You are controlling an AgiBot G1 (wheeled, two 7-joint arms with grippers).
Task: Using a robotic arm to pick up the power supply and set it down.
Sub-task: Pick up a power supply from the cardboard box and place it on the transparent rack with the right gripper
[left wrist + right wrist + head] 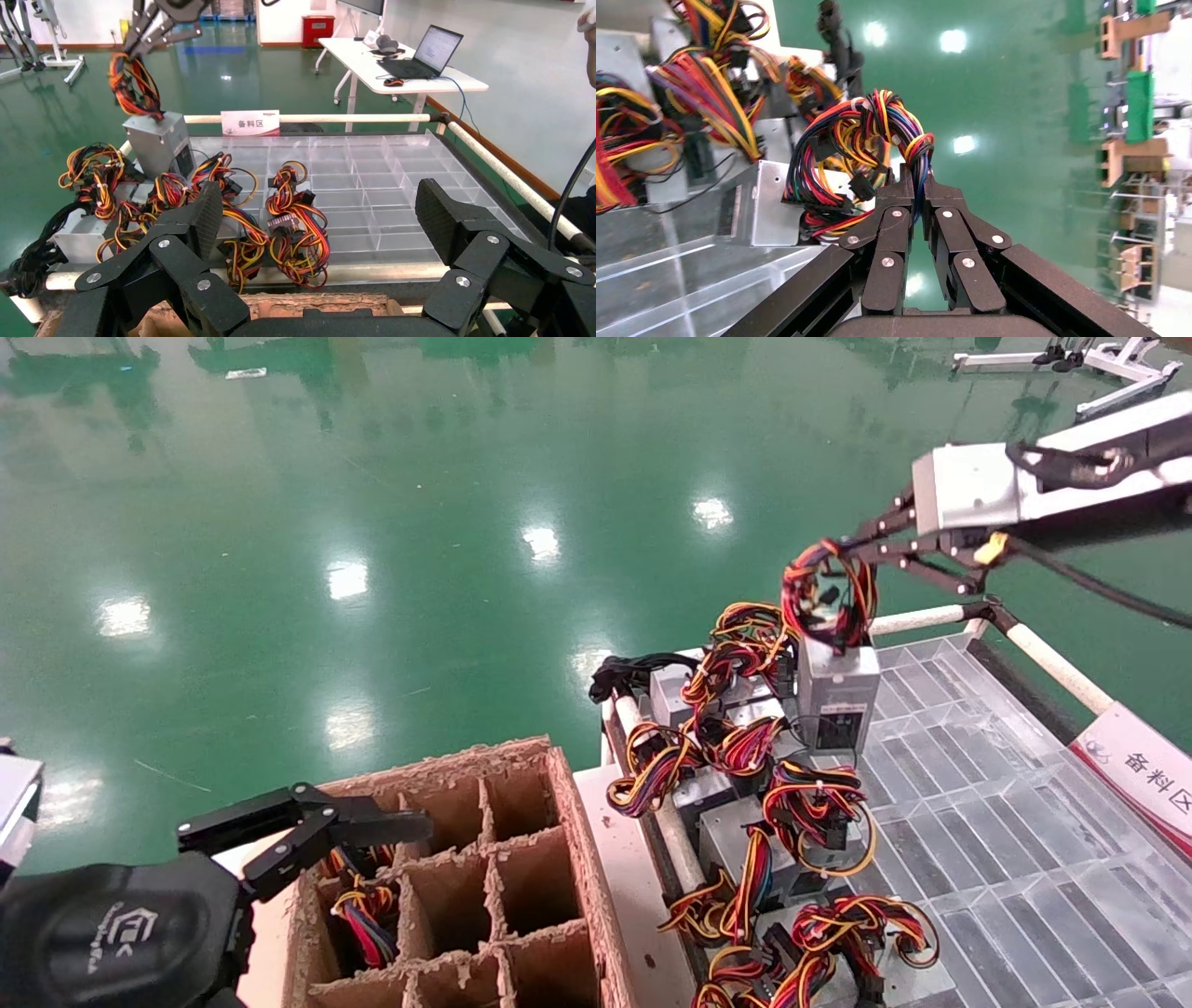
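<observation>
Power supply sits center-right of head view, hanging upright by its wire bundle, body just above the clear tray near its far left corner. Can't tell if its base touches the tray. Right gripper on the robotic arm comes in from upper right, fingers clenched on the wire loop; right wrist view confirms pads pinched tight on the bundle w/ wires bulging above the tips.

Other power supplies w/ red/yellow/orange/black wires lie piled along the tray's left edge, running down to bottom center of frame.

Left gripper at lower left, jaws released and spread wide, hovering over the cardboard divider box. Two cells of the box hold wire bundles.

Tray is a clear plastic grid of compartments, mostly bare on the right side, framed by white rails. White/red sign w/ Chinese text on the right rail.

Floor glossy green w/ light reflections. Left wrist view shows a white desk w/ laptop in upper right and a red cabinet at top center.
</observation>
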